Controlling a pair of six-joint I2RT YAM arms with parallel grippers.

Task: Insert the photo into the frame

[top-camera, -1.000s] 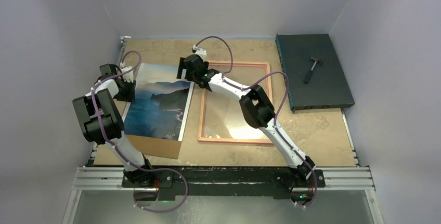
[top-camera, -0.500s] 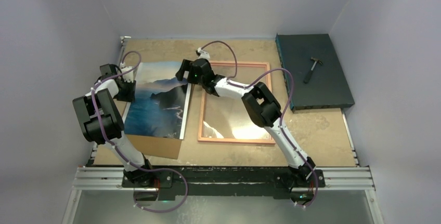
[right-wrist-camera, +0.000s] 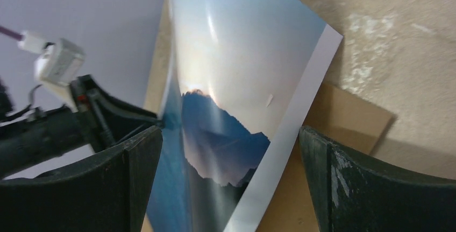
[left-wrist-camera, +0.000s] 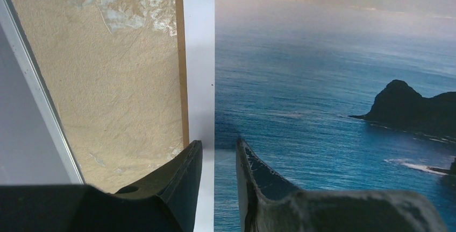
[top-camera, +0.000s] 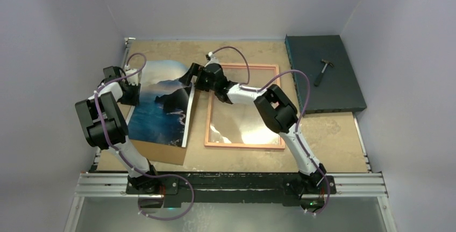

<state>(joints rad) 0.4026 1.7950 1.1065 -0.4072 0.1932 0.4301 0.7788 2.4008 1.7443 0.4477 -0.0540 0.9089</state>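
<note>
The photo [top-camera: 158,108] lies picture side up on a brown backing board [top-camera: 161,154] at the left, and its right half bows upward. My left gripper [top-camera: 130,89] sits at its left edge. In the left wrist view that gripper [left-wrist-camera: 218,151] has a narrow gap, with the photo's white border [left-wrist-camera: 198,54] showing through and nothing pinched. My right gripper [top-camera: 189,78] is wide open at the photo's upper right edge. The curled photo [right-wrist-camera: 231,54] rises between its fingers [right-wrist-camera: 134,178] over the board [right-wrist-camera: 344,113]. The frame [top-camera: 207,119] lies flat right of the photo.
A dark blue-green box [top-camera: 333,89] stands at the back right with a small hammer [top-camera: 322,71] on it. Grey walls close in the left, back and right. A metal rail [top-camera: 231,183] runs along the near edge, and a metal strip [left-wrist-camera: 37,97] borders the table's left side.
The right arm's elbow has swung right and its gripper has pushed in on the photo's right edge. The photo, flat before, has bowed upward. The left gripper has stayed put.
</note>
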